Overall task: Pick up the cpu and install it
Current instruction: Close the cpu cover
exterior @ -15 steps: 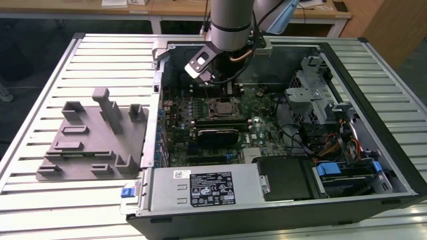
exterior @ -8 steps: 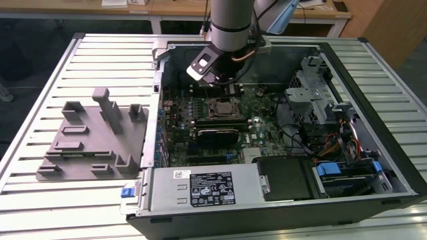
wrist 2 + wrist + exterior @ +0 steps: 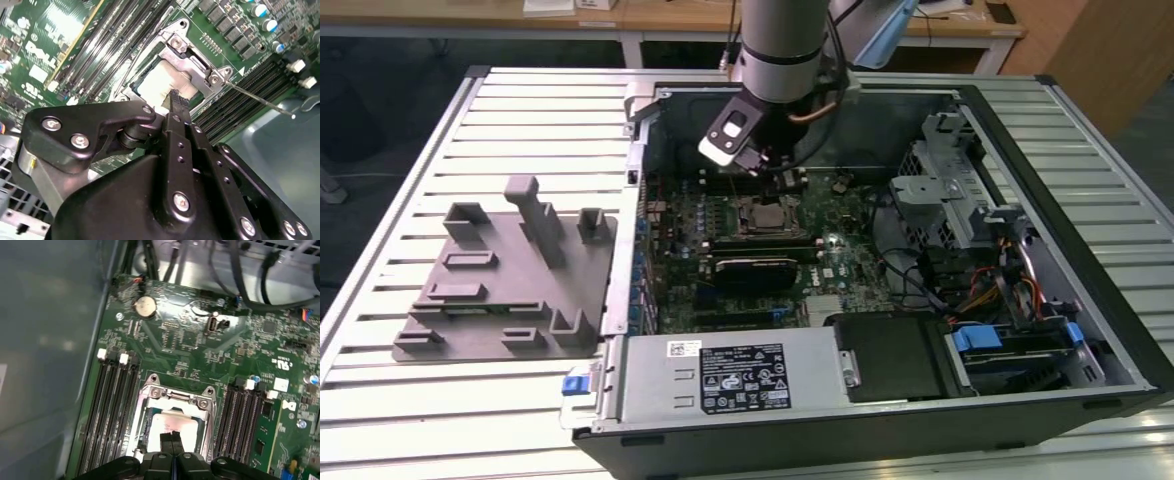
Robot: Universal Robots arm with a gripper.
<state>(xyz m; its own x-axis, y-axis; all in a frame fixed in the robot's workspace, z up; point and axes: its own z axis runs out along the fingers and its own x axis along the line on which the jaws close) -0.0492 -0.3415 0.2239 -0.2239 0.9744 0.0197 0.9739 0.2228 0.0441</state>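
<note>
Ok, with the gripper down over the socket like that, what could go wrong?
The gripper, shut, sits right at the cpu in the socket frame; pressing down if the chip is tilted could damage the socket. The thin lever juts out beside the frame and might snag the gripper on a sideways move.

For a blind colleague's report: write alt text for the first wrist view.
The shut tool hangs close over the silver cpu, which lies inside the metal socket frame on a green motherboard. Dark memory slots flank the socket.
</note>
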